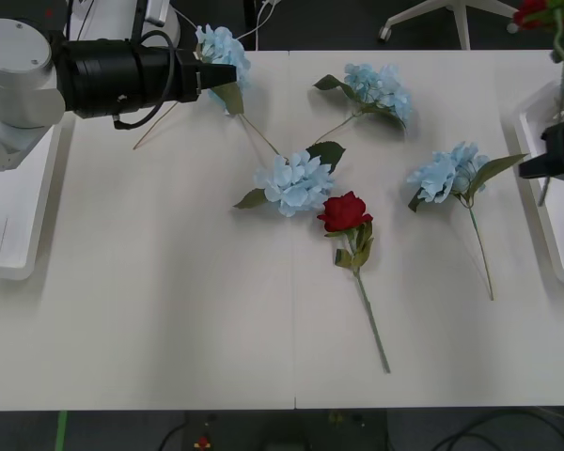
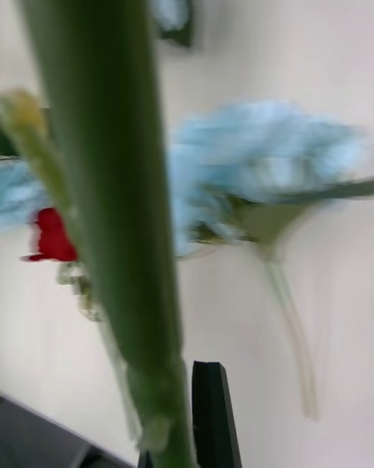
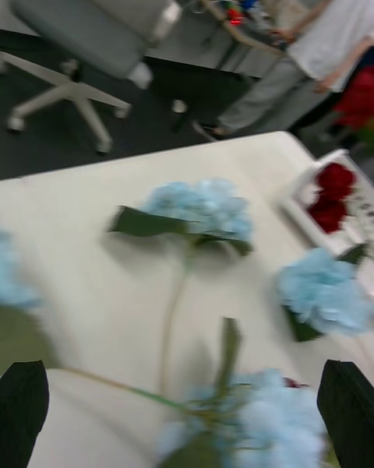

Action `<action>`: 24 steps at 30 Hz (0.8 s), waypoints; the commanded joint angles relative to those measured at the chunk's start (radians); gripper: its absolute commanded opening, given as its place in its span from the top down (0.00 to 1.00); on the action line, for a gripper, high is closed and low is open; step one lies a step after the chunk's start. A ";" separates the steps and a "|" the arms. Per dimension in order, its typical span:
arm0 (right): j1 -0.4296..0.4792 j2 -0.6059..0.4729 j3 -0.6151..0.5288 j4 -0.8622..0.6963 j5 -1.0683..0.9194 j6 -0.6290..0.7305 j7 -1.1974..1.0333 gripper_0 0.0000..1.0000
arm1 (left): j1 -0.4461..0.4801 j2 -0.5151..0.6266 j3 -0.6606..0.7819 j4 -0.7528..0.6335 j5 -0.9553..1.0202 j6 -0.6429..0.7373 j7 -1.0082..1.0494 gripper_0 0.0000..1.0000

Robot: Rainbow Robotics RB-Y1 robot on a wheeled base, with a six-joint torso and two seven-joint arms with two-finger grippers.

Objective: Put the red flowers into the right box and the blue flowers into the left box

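Note:
Four blue flowers lie on the white table: one at the back left (image 1: 221,45), one at the back (image 1: 381,89), one in the middle (image 1: 296,181) and one to the right (image 1: 446,174). A red flower (image 1: 345,211) lies beside the middle one. My left gripper (image 1: 227,75) hovers open by the back-left blue flower; its black fingers (image 3: 347,409) stand wide apart. My right gripper (image 1: 538,167) is over the right box (image 1: 536,221), shut on the thick green stem (image 2: 101,164) of a red flower (image 1: 536,11) that stands upright. The left box (image 1: 9,268) sits at the left edge.
In the left wrist view, red roses (image 3: 331,195) lie in the right box (image 3: 308,220). An office chair (image 3: 86,40) stands on the floor behind the table. Bare tabletop (image 1: 150,310) stretches across the front.

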 commanded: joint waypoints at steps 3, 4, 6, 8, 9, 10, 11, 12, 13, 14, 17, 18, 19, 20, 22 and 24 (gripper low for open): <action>0.003 -0.154 -0.027 0.106 0.276 0.029 0.151 1.00 | -0.037 0.044 0.009 0.117 -0.179 -0.170 -0.083 0.00; 0.003 -0.154 -0.027 0.134 0.336 0.023 0.177 1.00 | -0.037 0.046 0.008 0.147 -0.205 -0.205 -0.086 0.00; 0.003 -0.151 -0.022 0.163 0.422 0.006 0.206 1.00 | -0.043 0.043 0.008 0.195 -0.242 -0.255 -0.086 0.00; 0.003 -0.138 -0.010 0.195 0.547 -0.024 0.232 1.00 | -0.066 0.011 0.008 0.253 -0.291 -0.284 -0.083 0.00; 0.003 -0.124 -0.006 0.206 0.624 -0.046 0.241 1.00 | -0.080 -0.003 0.008 0.290 -0.317 -0.293 -0.083 0.00; 0.003 -0.108 -0.004 0.215 0.675 -0.056 0.241 1.00 | -0.091 -0.016 0.008 0.318 -0.339 -0.299 -0.085 0.00; 0.003 -0.089 -0.006 0.230 0.730 -0.066 0.243 1.00 | -0.102 -0.034 0.008 0.353 -0.368 -0.317 -0.085 0.00; 0.001 -0.074 -0.006 0.243 0.764 -0.072 0.238 1.00 | -0.108 -0.046 0.008 0.376 -0.386 -0.333 -0.083 0.00; 0.003 -0.065 -0.004 0.249 0.781 -0.078 0.237 1.00 | -0.109 -0.055 0.008 0.390 -0.402 -0.344 -0.083 0.00; 0.003 -0.043 -0.006 0.264 0.813 -0.090 0.234 1.00 | -0.112 -0.071 0.008 0.416 -0.434 -0.368 -0.082 0.00; 0.003 -0.008 -0.006 0.307 0.885 -0.130 0.226 1.00 | -0.117 -0.108 0.008 0.474 -0.504 -0.399 -0.082 0.00; 0.003 -0.002 -0.004 0.328 0.908 -0.144 0.224 1.00 | -0.123 -0.120 0.008 0.497 -0.530 -0.399 -0.083 0.00; 0.003 0.007 -0.004 0.351 0.923 -0.155 0.224 1.00 | -0.129 -0.129 0.006 0.519 -0.561 -0.399 -0.083 0.00; 0.001 0.012 -0.004 0.368 0.933 -0.164 0.224 1.00 | -0.134 -0.135 0.003 0.532 -0.583 -0.399 -0.083 0.00; 0.003 0.029 -0.004 0.401 0.954 -0.190 0.223 1.00 | -0.143 -0.147 -0.012 0.560 -0.630 -0.399 -0.080 0.00; 0.001 0.044 -0.004 0.424 0.977 -0.216 0.223 1.00 | -0.148 -0.154 -0.023 0.572 -0.655 -0.399 -0.079 0.00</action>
